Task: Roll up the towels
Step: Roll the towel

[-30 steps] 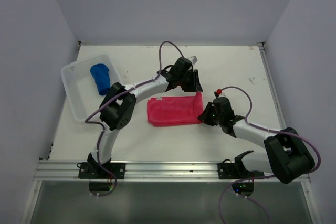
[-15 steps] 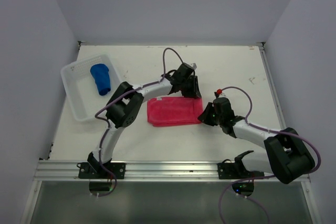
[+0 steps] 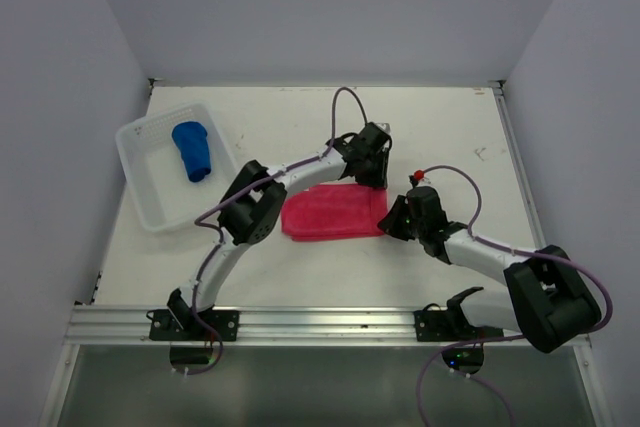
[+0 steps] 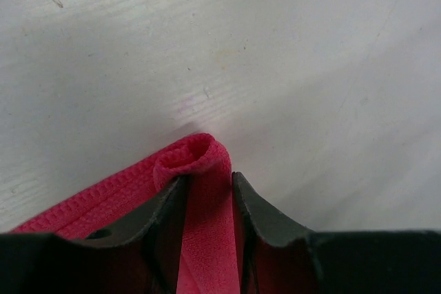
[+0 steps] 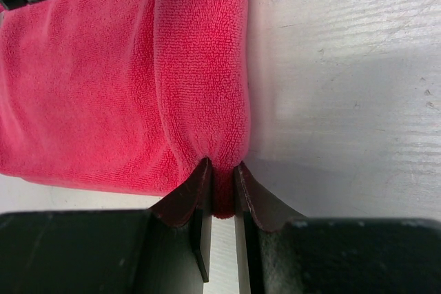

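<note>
The pink-red towel lies flat mid-table, its right edge curled into a small roll. My left gripper is at the far end of that roll, and in the left wrist view it is part open astride the rolled edge of the pink-red towel. At the near end sits my right gripper. The right wrist view shows it pinching the pink-red towel at the roll's end. The blue towel lies rolled in the basket.
A white slotted basket stands at the table's left side and holds the blue towel. Both forearms cross the table on either side of the pink towel. Grey walls close in the table at the back and on both sides.
My left arm has come down, lowering its gripper at the towel's far right corner. The right arm has not moved.
</note>
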Controlling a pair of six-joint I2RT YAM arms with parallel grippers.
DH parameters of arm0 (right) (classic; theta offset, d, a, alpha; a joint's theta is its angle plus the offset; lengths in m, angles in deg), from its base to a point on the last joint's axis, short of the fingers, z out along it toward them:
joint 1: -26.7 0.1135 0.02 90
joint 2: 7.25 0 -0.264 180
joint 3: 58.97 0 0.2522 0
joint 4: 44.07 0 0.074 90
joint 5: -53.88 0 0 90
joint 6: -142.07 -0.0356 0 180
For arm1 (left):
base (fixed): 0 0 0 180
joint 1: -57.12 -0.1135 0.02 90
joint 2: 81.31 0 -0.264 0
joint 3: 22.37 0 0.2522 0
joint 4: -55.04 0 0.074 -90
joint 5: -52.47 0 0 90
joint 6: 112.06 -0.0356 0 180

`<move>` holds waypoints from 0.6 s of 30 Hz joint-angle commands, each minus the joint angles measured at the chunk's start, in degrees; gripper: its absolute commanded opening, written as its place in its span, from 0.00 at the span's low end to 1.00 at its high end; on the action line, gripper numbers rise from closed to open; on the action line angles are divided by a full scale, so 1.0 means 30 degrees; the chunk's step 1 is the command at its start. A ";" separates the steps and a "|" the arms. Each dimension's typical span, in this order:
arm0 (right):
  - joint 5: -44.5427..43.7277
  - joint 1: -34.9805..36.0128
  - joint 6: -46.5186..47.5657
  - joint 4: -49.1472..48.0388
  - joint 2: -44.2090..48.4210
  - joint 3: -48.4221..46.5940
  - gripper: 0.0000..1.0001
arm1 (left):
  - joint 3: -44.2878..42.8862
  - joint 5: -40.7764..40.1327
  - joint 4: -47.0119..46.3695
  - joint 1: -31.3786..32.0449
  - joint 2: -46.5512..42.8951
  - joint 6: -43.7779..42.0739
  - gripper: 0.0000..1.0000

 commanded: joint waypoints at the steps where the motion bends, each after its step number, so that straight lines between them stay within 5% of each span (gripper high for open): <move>1: -0.1253 -0.0061 0.0620 0.1171 -0.0188 0.0543 0.00 | -0.2325 -0.3002 0.2865 0.0620 0.0817 -0.1338 0.36; 14: -0.1282 0.0026 0.0533 0.0613 -0.0659 0.0660 0.00 | -0.3528 -0.4821 0.4858 0.1441 0.1815 -0.0490 0.37; 18: -0.1341 -0.0003 0.0620 0.0701 -0.0365 0.0661 0.00 | -0.3559 -0.5320 0.5300 0.1559 0.2225 -0.0168 0.29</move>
